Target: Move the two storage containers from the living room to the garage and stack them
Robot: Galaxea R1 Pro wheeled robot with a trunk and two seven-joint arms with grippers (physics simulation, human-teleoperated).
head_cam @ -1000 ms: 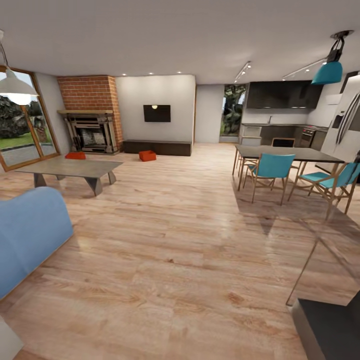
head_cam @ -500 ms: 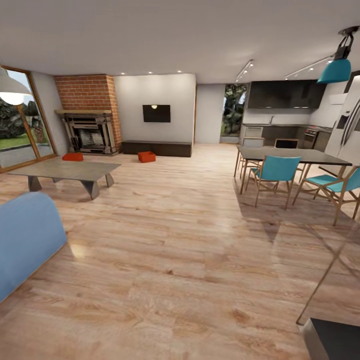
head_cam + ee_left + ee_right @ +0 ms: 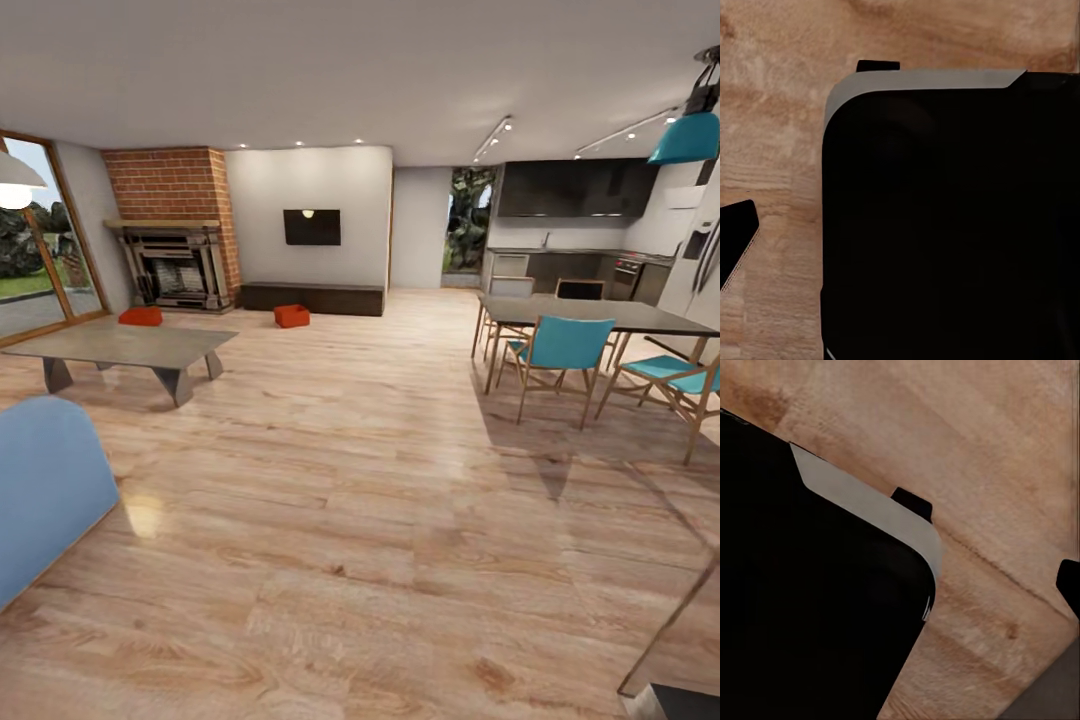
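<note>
The head camera looked across the living room's light wood plank floor [image 3: 360, 480]. Two red-orange storage containers sat far ahead: one [image 3: 292, 316] on the planks just in front of the long low dark cabinet [image 3: 312, 297], the other [image 3: 140, 316] near the fireplace [image 3: 172, 266] under the brick chimney [image 3: 172, 185], beyond the grey coffee table [image 3: 120, 347]. A dining table [image 3: 590, 315] with teal chairs [image 3: 560, 350] stood at the right, a blue sofa [image 3: 40, 495] at the near left. Both wrist cameras faced the robot's black base [image 3: 945, 225] [image 3: 810, 600] over planks; whether either set of jaws was released or clenched could not be told, so the containers' places relative to them could not be judged.
</note>
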